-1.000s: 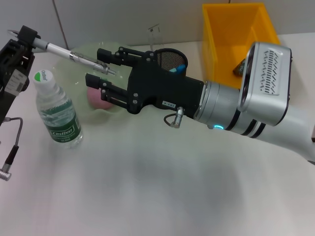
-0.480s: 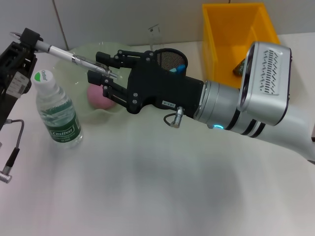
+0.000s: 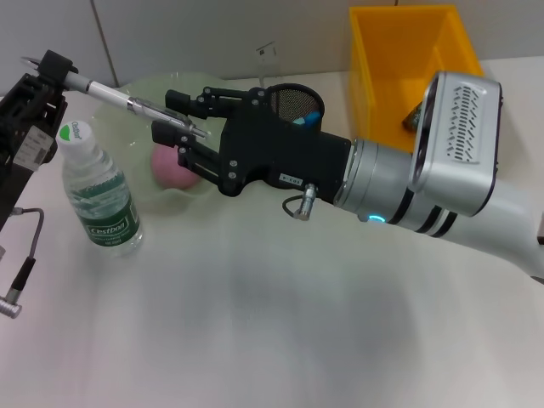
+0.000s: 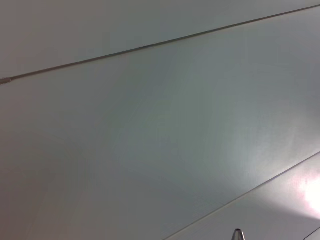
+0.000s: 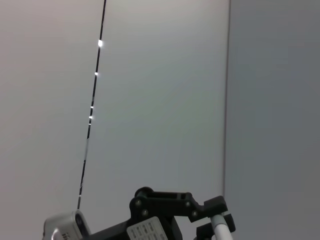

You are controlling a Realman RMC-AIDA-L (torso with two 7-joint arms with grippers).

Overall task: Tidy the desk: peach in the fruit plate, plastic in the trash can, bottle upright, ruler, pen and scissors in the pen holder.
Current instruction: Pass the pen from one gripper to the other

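In the upper left of the head view, the pen (image 3: 127, 101) is being held near its writing tip in the closed left gripper (image 3: 53, 72). Its clip end is being offered between the parted fingers of the right gripper (image 3: 181, 129), apparently for a handover toward the pen holder (image 3: 293, 99).

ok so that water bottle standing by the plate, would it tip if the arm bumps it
Probably fairly stable: the water bottle stands upright and looks full, so likely heavy for its size. It's tall and narrow, though, so a knock near the cap could topple it, and it might then roll.
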